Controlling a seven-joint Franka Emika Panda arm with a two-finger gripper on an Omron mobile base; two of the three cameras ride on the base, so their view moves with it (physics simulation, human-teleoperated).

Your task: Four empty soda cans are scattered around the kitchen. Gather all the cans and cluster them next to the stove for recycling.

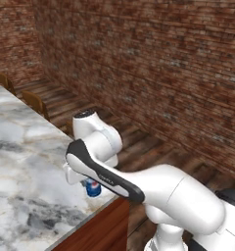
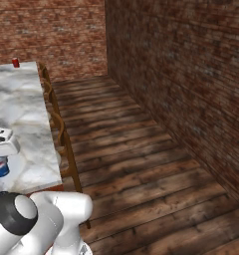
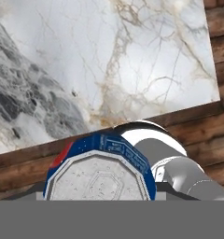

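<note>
Right base view: red can [image 2: 15, 62] far across marble counter [image 2: 27, 114] from blue can [image 2: 0, 167]

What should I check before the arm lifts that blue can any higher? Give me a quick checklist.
1. Blue can held up off the marble counter: ok.
2. Gripper set down over the can, its silver top right under the hand camera: ok.
3. Jaws closed on the can: ok.
4. Can hangs just beyond the counter's edge, so a slip could drop it to the wooden floor: not ok.
5. Path upward free of clutter: ok.
6. Red can at the counter's far end not yet collected: not ok.
</note>
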